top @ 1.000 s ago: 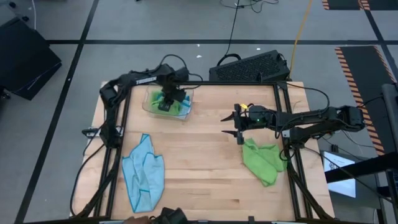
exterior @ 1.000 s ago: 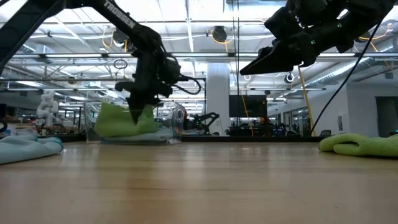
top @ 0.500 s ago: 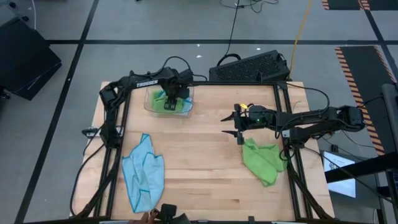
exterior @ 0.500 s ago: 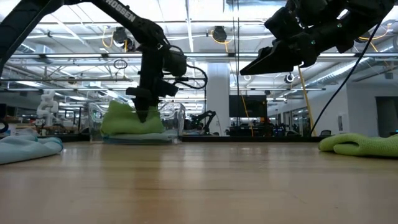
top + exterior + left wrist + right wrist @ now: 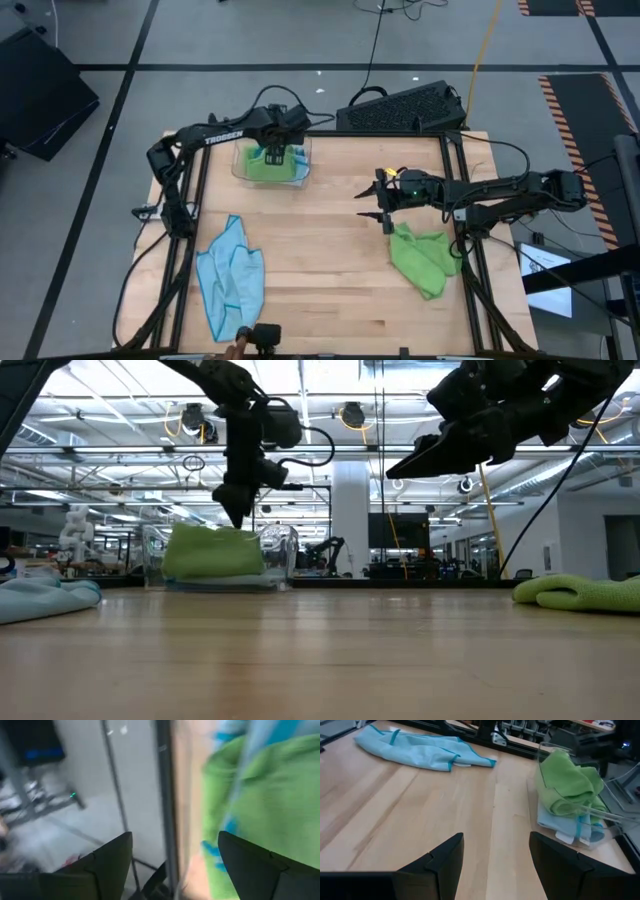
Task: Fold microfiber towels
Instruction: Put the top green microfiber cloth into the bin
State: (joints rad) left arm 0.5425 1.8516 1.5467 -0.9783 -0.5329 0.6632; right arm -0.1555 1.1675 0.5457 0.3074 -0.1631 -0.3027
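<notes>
A folded lime green microfiber towel (image 5: 268, 166) lies on a folded light blue one (image 5: 565, 822) inside the clear plastic tray (image 5: 240, 168) at the far left. My left gripper (image 5: 238, 515) hangs open just above that green towel (image 5: 210, 552), apart from it. In its wrist view the green towel (image 5: 270, 795) shows only at the right. My right gripper (image 5: 385, 205) hovers open over the table's middle right. A crumpled green towel (image 5: 425, 258) lies on the table just beside it, toward the near edge. A crumpled light blue towel (image 5: 230, 278) lies near the front left.
A dark keyboard-like case (image 5: 405, 108) sits beyond the far edge. The black frame rails (image 5: 460, 200) run along both table sides. Bare wood (image 5: 320, 250) spreads between the two crumpled towels. A dark object (image 5: 262, 338) shows at the near edge.
My left gripper has opened and let go of the green towel over the tray, then risen up and sideways. The towel has dropped flat onto the stack in the tray. My right gripper has kept still.
</notes>
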